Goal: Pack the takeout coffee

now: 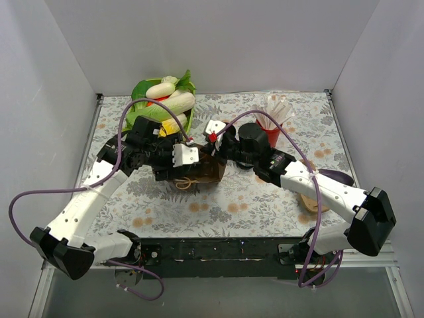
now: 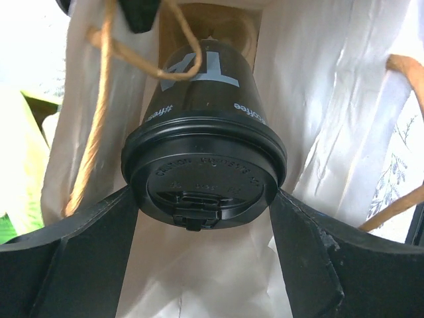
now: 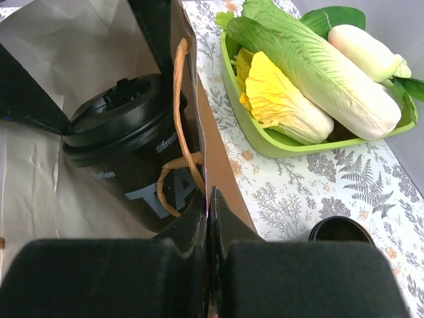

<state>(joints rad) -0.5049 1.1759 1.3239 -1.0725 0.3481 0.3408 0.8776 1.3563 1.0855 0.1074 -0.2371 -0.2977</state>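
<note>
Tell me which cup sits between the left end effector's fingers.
The black lidded coffee cup, inside the paper bag. The red cup stands outside the bag, untouched, with white sticks in it.

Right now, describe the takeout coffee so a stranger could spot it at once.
Find the brown paper bag in the middle of the floral table. Inside is the takeout coffee: a black cup, white lettering, black sip lid, unlike the red cup of white sticks outside.
</note>
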